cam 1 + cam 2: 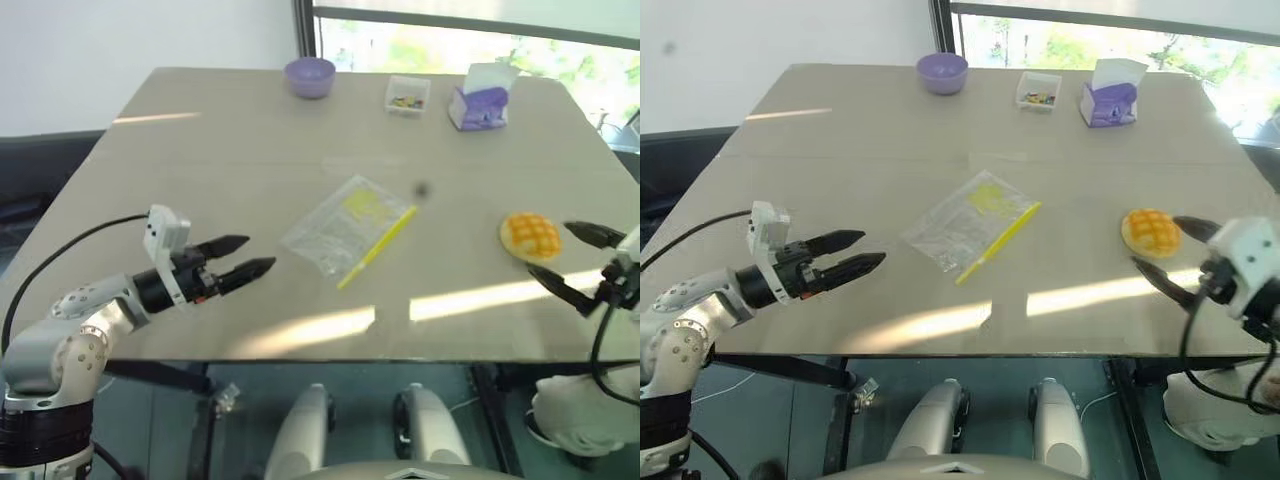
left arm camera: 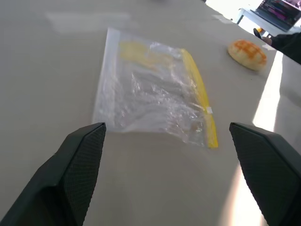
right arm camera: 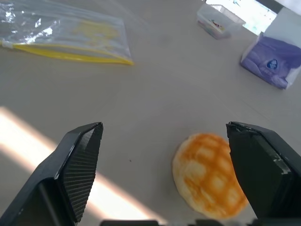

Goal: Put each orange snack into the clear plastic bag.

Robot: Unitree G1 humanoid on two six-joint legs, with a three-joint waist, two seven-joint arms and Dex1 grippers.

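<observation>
A: On the surface (image 1: pixel 200 170), where is the snack (image 1: pixel 530 236) seen?

B: Beside the spread right claw (image 1: pixel 578 258), ungrasped. The bag (image 1: pixel 345 228) lies mid-surface, empty; the left claw (image 1: pixel 248 256) is spread too. Nothing is bagged.

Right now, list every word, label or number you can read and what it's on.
None can be read.
Clear plastic bag: faint yellow print, too blurred to read.
Purple-and-white tissue box: small dark emblem, no legible words.
Small clear box: no readable label.
</observation>
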